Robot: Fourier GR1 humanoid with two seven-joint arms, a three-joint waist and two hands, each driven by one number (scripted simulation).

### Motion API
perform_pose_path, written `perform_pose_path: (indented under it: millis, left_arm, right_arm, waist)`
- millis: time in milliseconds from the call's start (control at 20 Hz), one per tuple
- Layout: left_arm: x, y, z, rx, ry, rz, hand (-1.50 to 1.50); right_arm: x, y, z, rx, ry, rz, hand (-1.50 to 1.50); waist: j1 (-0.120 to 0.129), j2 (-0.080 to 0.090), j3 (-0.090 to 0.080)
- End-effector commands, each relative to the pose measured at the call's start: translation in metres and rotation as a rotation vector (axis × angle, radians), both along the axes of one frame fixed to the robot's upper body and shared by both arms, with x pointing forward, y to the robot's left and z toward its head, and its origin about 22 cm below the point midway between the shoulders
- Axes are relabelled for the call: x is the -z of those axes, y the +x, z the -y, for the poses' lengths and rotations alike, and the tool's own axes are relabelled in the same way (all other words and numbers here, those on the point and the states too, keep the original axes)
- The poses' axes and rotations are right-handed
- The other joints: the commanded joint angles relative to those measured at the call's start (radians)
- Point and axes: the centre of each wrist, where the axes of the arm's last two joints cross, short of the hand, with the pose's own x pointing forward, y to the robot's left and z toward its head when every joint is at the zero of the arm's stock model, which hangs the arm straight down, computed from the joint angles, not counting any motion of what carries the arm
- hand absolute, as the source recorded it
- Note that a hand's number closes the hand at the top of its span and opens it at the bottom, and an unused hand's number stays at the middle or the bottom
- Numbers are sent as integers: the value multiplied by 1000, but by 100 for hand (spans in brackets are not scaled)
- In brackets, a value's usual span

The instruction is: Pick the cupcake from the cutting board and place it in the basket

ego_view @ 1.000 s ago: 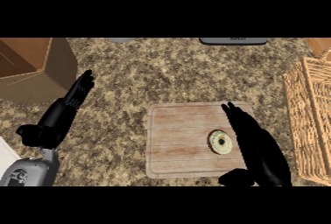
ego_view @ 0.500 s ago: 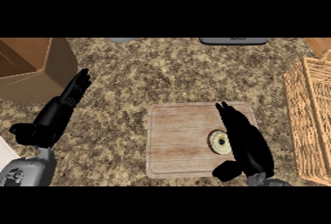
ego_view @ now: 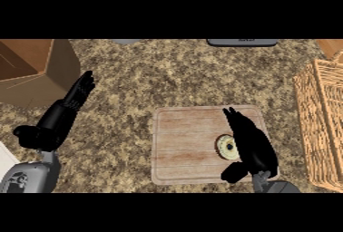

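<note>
From the head view I record a speckled brown counter (ego_view: 174,77) with a wooden cutting board (ego_view: 184,145) lying flat just right of centre. The cupcake (ego_view: 226,147) sits on the board's right half, seen from above as a pale round with a dark middle. It is on the board and not in the basket.

My right hand (ego_view: 251,142) lies over the right part of the board, its fingers straight and pointing away from me. I read it as open, with nothing gripped. Its palm side is just beside the cupcake's right edge and covers part of it; I cannot tell whether the two are touching. The thumb (ego_view: 234,172) shows below the cupcake, near the board's lower edge.

My left hand (ego_view: 67,108) is at the left of the view, well apart from the board, fingers straight and raised towards the upper right. It is open and holds nothing.

The wicker basket (ego_view: 325,122) stands at the right edge, apart from the board. A brown cardboard box (ego_view: 33,68) occupies the upper left corner. A dark grey object (ego_view: 241,42) is cut off by the upper edge; I cannot identify it
</note>
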Motion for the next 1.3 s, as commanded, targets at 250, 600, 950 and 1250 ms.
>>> perform_pose_path:
  millis: [250, 600, 950, 1250]
  left_arm:
    - [-6, -6, -16, -7, 19, 9, 0]
    - [-21, 14, -14, -9, -2, 13, 0]
    - [-5, -6, -13, 7, 16, -10, 0]
    - [-10, 3, -14, -33, -6, -3, 0]
  right_arm:
    - [25, -4, -8, -67, 20, -82, 150]
    - [41, 13, -8, -110, -54, -93, 150]
    - [32, -35, -20, -218, -159, -18, 150]
    - [36, -143, 37, -308, -151, -14, 150]
  waist:
    - [0, -1, 0]
    - [2, 1, 0]
    - [-2, -3, 0]
    - [-36, -7, 0]
